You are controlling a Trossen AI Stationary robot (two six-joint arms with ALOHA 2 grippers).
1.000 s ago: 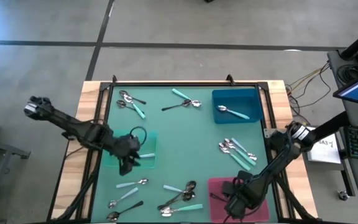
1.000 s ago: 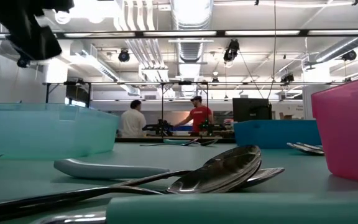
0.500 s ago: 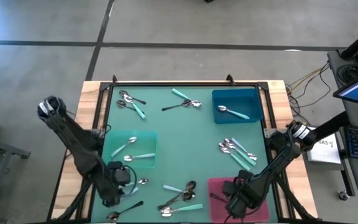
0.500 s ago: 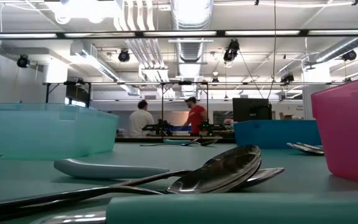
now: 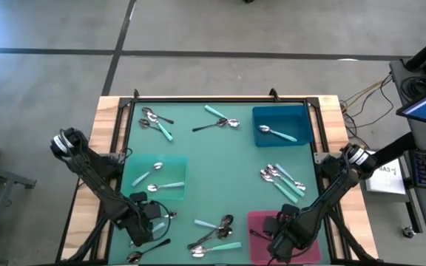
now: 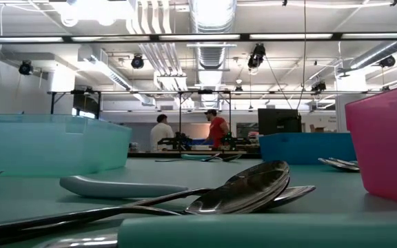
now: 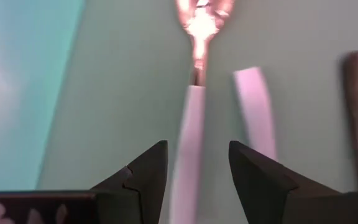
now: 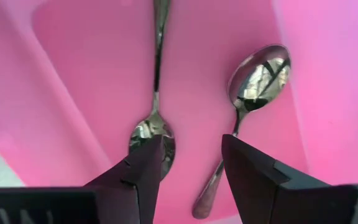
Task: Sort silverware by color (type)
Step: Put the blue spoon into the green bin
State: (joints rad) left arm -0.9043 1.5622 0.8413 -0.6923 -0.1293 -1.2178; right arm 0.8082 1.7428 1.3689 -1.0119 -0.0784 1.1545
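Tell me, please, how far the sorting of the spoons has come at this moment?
Done: two spoons lie in the teal tray, one in the blue tray, two all-metal ones in the pink tray. In hand: nothing is held; the right gripper is open above the pink tray, and the left gripper is open over a pale-handled spoon. Left: most spoons, in clusters on the mat.

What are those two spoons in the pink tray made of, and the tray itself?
The two spoons look like polished metal all through: their bowls mirror the surroundings and the handles shine the same silver. The pink tray looks like smooth plastic, probably: even colour, soft sheen, rounded moulded walls. The right gripper hangs open over them.
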